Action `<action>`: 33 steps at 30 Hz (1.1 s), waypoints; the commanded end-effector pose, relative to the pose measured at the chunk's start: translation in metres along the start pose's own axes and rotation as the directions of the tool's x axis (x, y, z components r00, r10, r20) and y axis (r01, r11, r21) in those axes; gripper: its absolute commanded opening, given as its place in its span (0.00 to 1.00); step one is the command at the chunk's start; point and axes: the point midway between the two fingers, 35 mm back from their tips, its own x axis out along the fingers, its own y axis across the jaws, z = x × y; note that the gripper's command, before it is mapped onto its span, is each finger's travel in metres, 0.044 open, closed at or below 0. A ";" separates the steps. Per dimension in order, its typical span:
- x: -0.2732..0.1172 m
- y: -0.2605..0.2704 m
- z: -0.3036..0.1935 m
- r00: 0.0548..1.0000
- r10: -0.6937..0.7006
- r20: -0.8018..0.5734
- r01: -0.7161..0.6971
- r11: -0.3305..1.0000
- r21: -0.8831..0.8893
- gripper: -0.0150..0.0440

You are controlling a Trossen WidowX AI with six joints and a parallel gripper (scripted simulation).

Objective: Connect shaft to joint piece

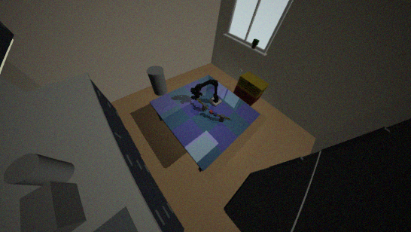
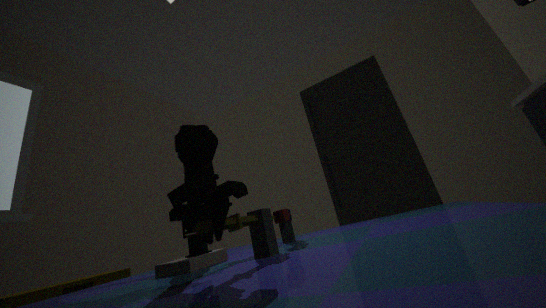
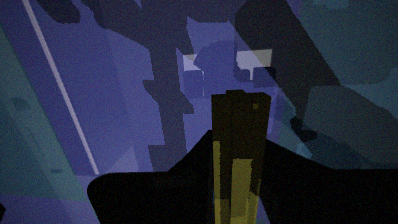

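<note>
The black gripper (image 1: pixel 198 99) (image 2: pixel 204 234) is shut on the outer end of a yellow, square-sided shaft (image 3: pixel 242 185) (image 2: pixel 247 219). In the wrist view the shaft's blunt end shows between the dark fingers. The shaft runs from the gripper, past a thicker collar, to a tall grey block (image 2: pixel 263 235). Beyond that block is a small red piece (image 1: pixel 211 111) (image 2: pixel 282 215), apparently the joint piece, clear of the gripper. The other block (image 1: pixel 221 119) carries a yellowish shaft (image 1: pixel 223 117). The joint's opening and its fit with the shaft are too small and dark to tell.
The arm's pale base plate (image 1: pixel 217 102) (image 2: pixel 210 258) stands near the blocks on the blue and purple table (image 1: pixel 188 132). A pale sheet or light patch (image 1: pixel 202 146) shows toward the near corner. A grey cylinder (image 1: pixel 157 80) and a yellow and red box stack (image 1: pixel 251 87) stand beyond the table.
</note>
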 end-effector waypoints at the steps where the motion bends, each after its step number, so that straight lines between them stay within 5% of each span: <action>1: 0.001 -0.001 0.000 1.000 -0.029 0.001 0.029 1.000 0.004 0.37; 33: 0.000 0.000 -0.012 0.996 -0.088 -0.001 0.088 0.996 0.003 0.25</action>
